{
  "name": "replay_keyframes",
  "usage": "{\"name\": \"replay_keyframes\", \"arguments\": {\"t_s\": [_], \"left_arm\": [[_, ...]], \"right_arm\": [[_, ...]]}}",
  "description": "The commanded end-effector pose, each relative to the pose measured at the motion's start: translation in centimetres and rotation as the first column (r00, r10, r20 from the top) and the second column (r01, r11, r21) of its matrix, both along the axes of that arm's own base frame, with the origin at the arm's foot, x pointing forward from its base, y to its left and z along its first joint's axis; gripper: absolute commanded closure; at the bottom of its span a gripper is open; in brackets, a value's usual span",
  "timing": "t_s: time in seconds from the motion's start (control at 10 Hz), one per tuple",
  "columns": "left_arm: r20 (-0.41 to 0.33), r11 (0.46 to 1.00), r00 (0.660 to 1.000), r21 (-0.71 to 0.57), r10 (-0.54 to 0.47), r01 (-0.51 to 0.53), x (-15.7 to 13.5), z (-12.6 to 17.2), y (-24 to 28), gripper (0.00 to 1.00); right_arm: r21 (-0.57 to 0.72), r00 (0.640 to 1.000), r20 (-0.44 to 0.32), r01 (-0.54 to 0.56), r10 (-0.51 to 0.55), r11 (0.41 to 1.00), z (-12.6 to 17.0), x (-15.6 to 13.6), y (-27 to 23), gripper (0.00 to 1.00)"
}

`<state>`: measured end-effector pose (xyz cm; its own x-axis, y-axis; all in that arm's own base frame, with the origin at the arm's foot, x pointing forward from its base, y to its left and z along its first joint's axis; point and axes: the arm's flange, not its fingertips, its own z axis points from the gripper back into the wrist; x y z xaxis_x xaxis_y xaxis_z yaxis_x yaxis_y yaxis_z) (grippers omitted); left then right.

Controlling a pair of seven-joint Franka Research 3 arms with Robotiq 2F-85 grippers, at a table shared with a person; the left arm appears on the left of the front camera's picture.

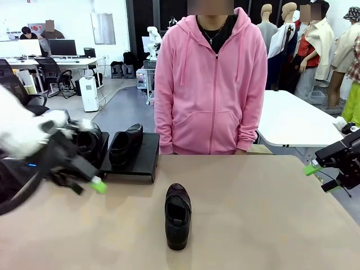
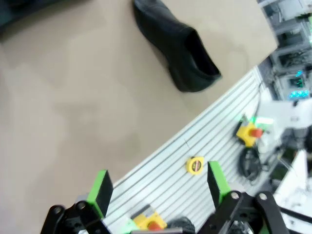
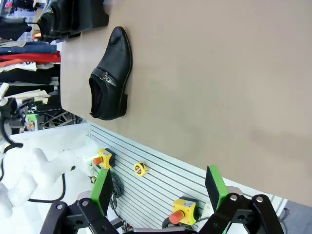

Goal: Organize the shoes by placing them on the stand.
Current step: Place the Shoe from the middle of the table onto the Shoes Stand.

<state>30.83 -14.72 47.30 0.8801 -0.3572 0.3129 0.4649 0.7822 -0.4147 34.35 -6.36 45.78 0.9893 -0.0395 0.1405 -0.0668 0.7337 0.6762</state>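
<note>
Black glossy shoe (image 1: 178,215) lies alone mid-surface (image 1: 253,214), toe toward person (image 1: 211,79). Stand (image 1: 132,163) sits beyond and left of it, shoes (image 1: 125,146) on top. Left end effector (image 1: 93,183) open beside stand; right end effector (image 1: 318,169) open, well right of shoe.

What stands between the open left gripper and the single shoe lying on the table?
Nothing visible does. Bare tabletop lies between the left gripper and the shoe. The stand, holding other shoes, sits behind the gripper at the far left, off that path.
</note>
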Motion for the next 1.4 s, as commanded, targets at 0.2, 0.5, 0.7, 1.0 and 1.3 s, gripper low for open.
{"name": "replay_keyframes", "arguments": {"t_s": [0.2, 0.5, 0.7, 1.0, 1.3], "left_arm": [[0.025, 0.932, 0.994, 0.346, 0.108, -0.110, 3.0, -2.2, -17.4, 0.00], [0.034, 0.954, 0.998, 0.291, 0.062, -0.069, 0.7, -3.1, -19.1, 0.00], [0.034, 0.954, 0.998, 0.291, 0.062, -0.069, 0.7, -3.1, -19.1, 0.00], [0.094, 0.784, 0.863, 0.377, 0.496, -0.492, 4.6, -5.1, -21.1, 0.00], [0.051, 0.723, 0.794, 0.379, 0.606, -0.577, 6.8, -8.1, -22.4, 0.00]], "right_arm": [[-0.017, 1.000, 0.000, -0.014, 0.014, 1.000, 0.4, -0.1, -0.3, 0.00], [-0.017, 1.000, 0.000, -0.014, 0.014, 1.000, 0.4, -0.1, -0.3, 0.00], [-0.017, 1.000, 0.000, -0.014, 0.014, 1.000, 0.4, -0.1, -0.3, 0.00], [-0.017, 1.000, 0.000, -0.014, 0.014, 1.000, 0.4, -0.1, -0.3, 0.00], [-0.017, 1.000, 0.000, -0.014, 0.014, 1.000, 0.4, -0.1, -0.3, 0.00]]}}
